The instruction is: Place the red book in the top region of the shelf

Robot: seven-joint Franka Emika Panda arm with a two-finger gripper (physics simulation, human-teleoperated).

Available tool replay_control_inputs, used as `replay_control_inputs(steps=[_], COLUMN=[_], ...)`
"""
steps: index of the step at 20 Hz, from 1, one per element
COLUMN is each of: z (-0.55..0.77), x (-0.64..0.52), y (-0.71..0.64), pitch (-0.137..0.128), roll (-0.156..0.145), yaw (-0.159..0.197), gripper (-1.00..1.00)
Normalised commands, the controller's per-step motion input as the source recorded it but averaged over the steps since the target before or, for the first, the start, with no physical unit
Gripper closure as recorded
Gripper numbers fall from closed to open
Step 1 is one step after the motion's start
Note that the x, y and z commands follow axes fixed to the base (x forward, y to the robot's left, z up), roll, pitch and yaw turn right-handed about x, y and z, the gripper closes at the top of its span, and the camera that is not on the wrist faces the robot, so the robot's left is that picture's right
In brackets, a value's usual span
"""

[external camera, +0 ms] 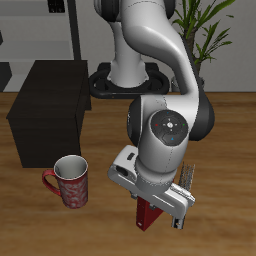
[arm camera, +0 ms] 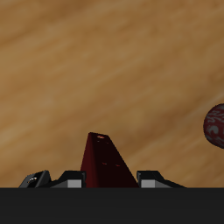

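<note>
Between the end effector's (arm camera: pixel 98 180) fingers: the red book (arm camera: pixel 105 157).

The red book (external camera: pixel 148 216) sits between the gripper's (external camera: pixel 152 213) fingers above the table (external camera: pixel 230 150), near its front edge. A mug (external camera: pixel 70 181) stands beside it; the shelf (external camera: pixel 50 110) stands farther back, behind the mug.

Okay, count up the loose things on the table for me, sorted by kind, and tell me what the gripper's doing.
Books: 1, the red book, standing between the fingers of the gripper, which looks shut on it.
Mugs: 1, the red patterned mug.
Cabinets: 1, the dark shelf.
Total: 3
</note>
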Motion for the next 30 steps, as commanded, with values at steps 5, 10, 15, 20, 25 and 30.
replay_control_inputs(steps=[5,10,15,20,25,30], z=[0.27,0.4,0.51,0.57,0.53,0.49], x=[-0.14,-0.19,-0.25,-0.32,-0.23,-0.36], y=[0.0,-0.02,-0.01,-0.03,-0.11,-0.12], pitch=[-0.029,-0.032,-0.059,-0.077,-0.075,-0.072], roll=[0.003,-0.008,-0.001,-0.019,-0.007,-0.003], yaw=[0.021,0.055,0.05,0.061,0.031,0.048], gripper=[1.0,1.0,1.0,1.0,1.0,1.0])
